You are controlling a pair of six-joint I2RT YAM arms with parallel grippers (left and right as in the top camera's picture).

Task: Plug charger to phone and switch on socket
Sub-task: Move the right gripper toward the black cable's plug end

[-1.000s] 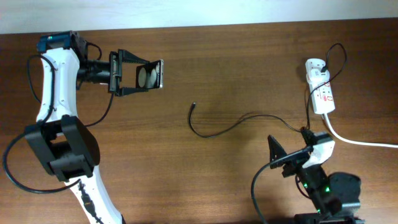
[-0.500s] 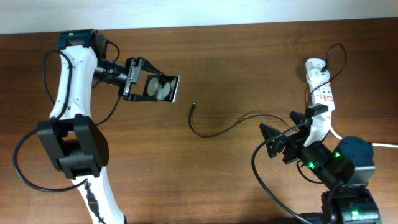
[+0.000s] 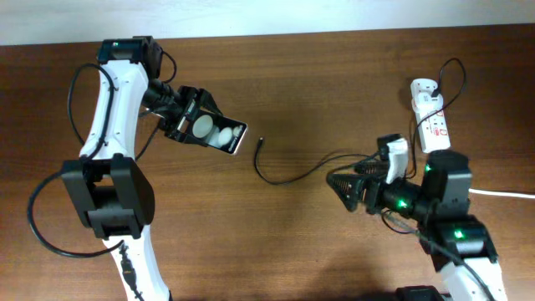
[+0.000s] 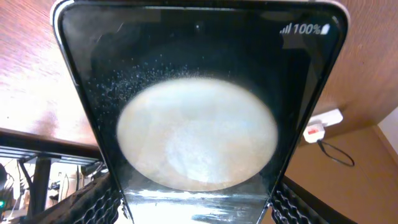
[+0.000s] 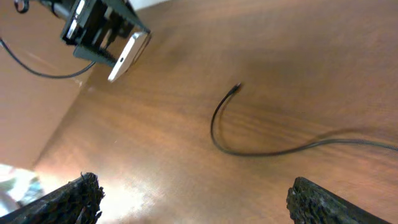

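My left gripper (image 3: pixel 191 125) is shut on the phone (image 3: pixel 219 135), a black smartphone with two round white reflections, held above the table left of centre; it fills the left wrist view (image 4: pixel 199 112). The charger's thin black cable (image 3: pixel 292 176) lies at mid-table, its connector tip (image 3: pixel 262 141) just right of the phone, and runs to a white plug adapter (image 3: pixel 425 90) in the socket (image 3: pixel 433 124), a white power strip at the right. My right gripper (image 3: pixel 343 186) is open and empty, right of the cable's loop. The right wrist view shows the cable (image 5: pixel 249 146) and the phone (image 5: pixel 127 56).
The socket's thick white cord (image 3: pixel 485 191) runs off the right edge. The table's far edge meets a white wall at the top. My right arm's body (image 3: pixel 443 209) stands just below the socket.
My left gripper has carried the phone right and down toward the cable tip. My right arm has swung up and left, its open gripper now pointing at the cable's middle.
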